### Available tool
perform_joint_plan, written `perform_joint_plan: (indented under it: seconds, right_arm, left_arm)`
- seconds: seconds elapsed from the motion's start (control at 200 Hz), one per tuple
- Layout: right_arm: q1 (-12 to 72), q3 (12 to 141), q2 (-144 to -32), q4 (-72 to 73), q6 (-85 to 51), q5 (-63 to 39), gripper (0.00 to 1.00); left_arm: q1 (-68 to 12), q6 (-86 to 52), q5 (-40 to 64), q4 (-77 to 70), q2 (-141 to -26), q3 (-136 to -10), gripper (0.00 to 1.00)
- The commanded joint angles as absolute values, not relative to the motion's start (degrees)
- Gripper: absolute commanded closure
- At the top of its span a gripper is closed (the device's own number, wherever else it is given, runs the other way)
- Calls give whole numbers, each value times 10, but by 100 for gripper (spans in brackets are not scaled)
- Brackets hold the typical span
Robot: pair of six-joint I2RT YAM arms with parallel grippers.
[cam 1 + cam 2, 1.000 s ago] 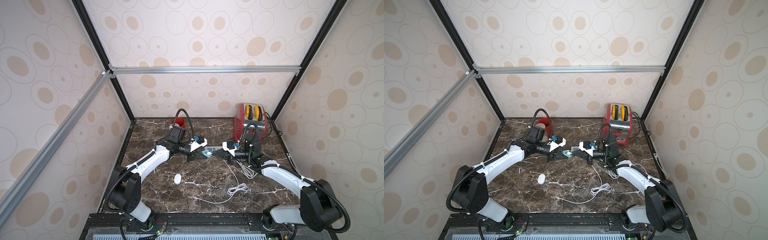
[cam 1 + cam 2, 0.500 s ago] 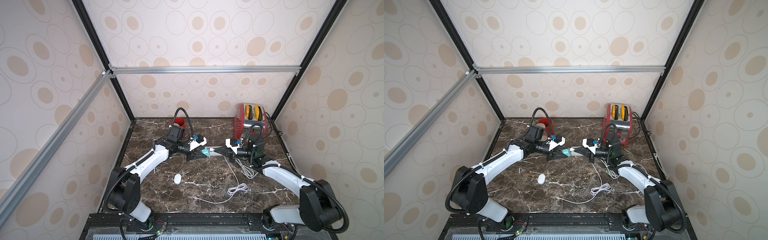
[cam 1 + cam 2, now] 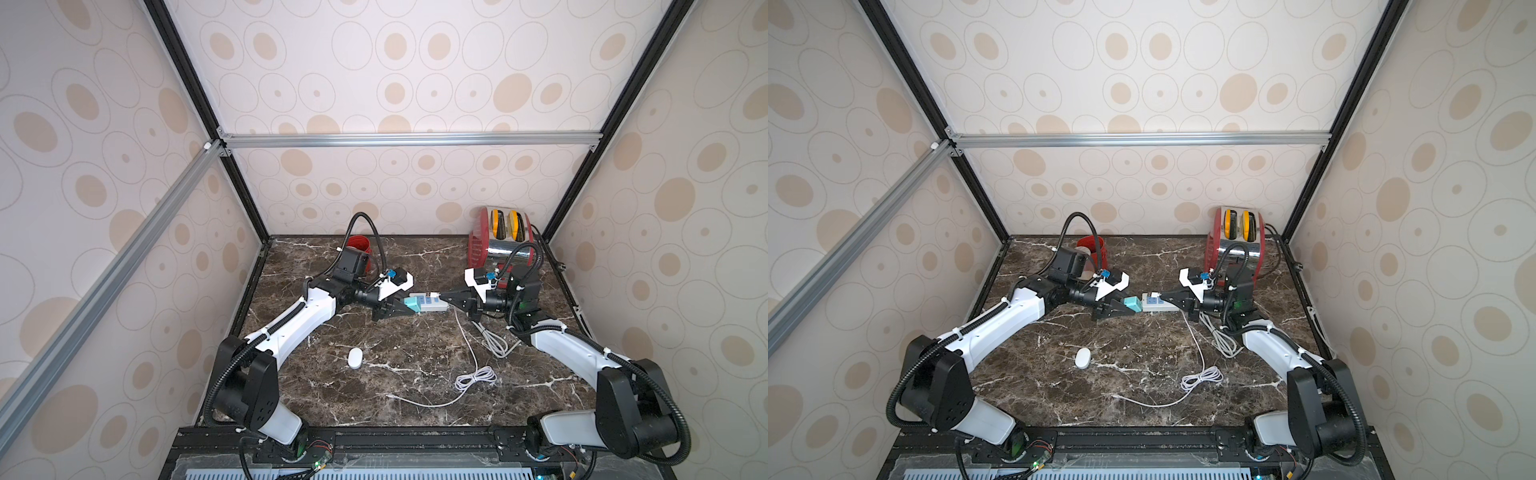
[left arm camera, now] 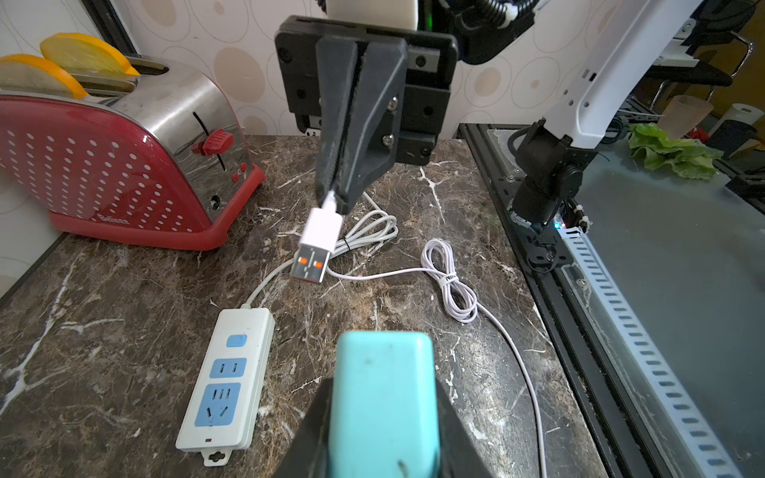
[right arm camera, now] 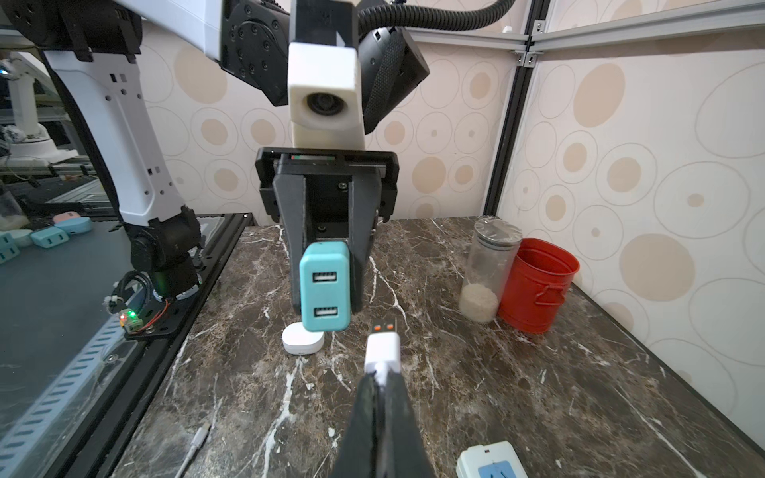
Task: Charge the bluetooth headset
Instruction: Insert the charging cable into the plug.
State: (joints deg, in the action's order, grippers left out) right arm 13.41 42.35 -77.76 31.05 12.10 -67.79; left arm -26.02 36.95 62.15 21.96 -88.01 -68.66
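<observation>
MID-COUNTER HANDOVER: The headset (image 3: 355, 358), a small white oval case, lies flat on the counter (image 3: 415, 409) toward its left edge, nearer the front than the back and well apart from both tools. Above the middle of the counter, the left tool (image 3: 404, 308) is clamped on a teal adapter (image 4: 383, 393). The adapter's 2 USB ports face the right tool (image 3: 443, 296), whose jaws are pinched tight on the white plug (image 4: 315, 248) of a cable (image 3: 476, 378). Plug and adapter are near each other but not joined.

The case looks light, rigid and glossy, so it may slip or skate under a pinch. A hold across its narrow width, low on the rounded sides, seems safest. Its charging port cannot be made out.

Nothing touches the case. The likely hindrance is that both tools are occupied. A white strip (image 4: 225, 380) lies on the counter below the 2 tools. The cable's coil sits right of centre, and its loose end (image 5: 200, 438) trails toward the front edge. A toaster (image 3: 498, 245) fills the back right corner. A red bucket (image 5: 538, 285) and a jar (image 5: 486, 273) stand near the back left corner.
</observation>
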Motion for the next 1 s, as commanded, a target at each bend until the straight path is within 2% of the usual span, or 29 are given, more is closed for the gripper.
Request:
perform_joint_plan:
  seconds: [0.0, 0.185, 0.335, 0.556, 0.991]
  right_arm:
    - [134, 439, -782, 322, 105, -718, 100]
    - [144, 451, -782, 276, 124, -745, 100]
    - [156, 468, -780, 185, 185, -742, 100]
    - [179, 463, -792, 234, 158, -718, 100]
    - [190, 461, -782, 204, 182, -683, 100]
  left_arm:
    - [-258, 395, 640, 235, -877, -710, 100]
    - [-258, 396, 641, 236, -881, -715, 100]
    - [-258, 395, 641, 236, -881, -715, 100]
    - [-258, 395, 640, 236, -879, -714, 100]
    - [-258, 390, 637, 231, -878, -715, 100]
